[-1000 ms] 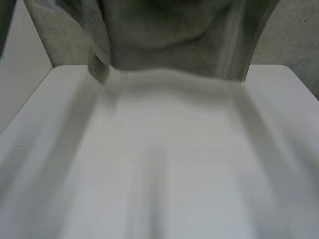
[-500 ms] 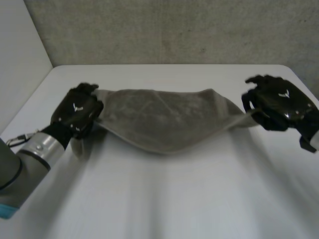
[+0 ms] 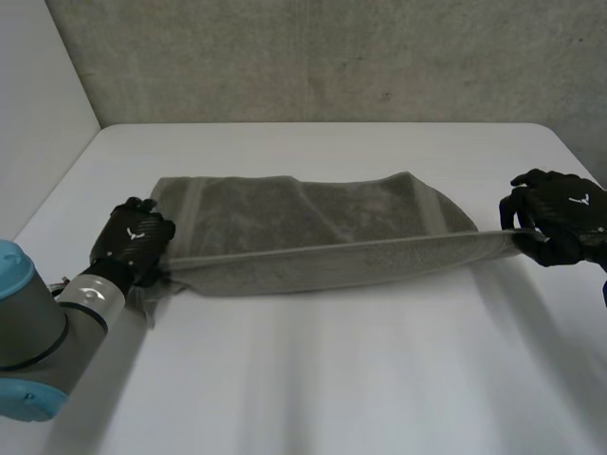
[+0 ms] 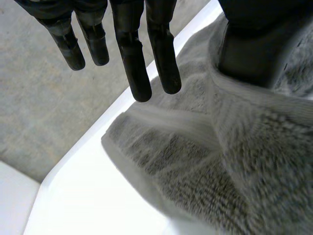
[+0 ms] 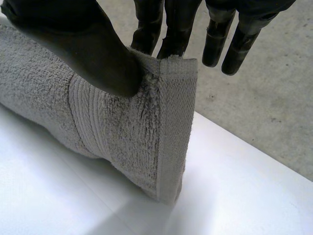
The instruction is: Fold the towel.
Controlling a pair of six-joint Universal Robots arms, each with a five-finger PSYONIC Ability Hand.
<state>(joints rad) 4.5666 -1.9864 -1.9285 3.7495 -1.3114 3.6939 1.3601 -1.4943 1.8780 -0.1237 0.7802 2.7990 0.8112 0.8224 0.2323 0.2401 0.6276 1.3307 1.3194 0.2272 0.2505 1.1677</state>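
Two pinches — L robot hand, R robot hand — towel tauter now.

A grey towel lies stretched across the white table. The left hand grips one near corner and the right hand grips the other.

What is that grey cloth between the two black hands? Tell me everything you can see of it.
It is a grey, fluffy terry towel with a flat woven band near each short end and hemmed edges. Its far part lies flat on the white table, while its near long edge is lifted and stretched taut between the hands. The left hand grips one end. The right hand pinches the other end's corner between thumb and fingers.
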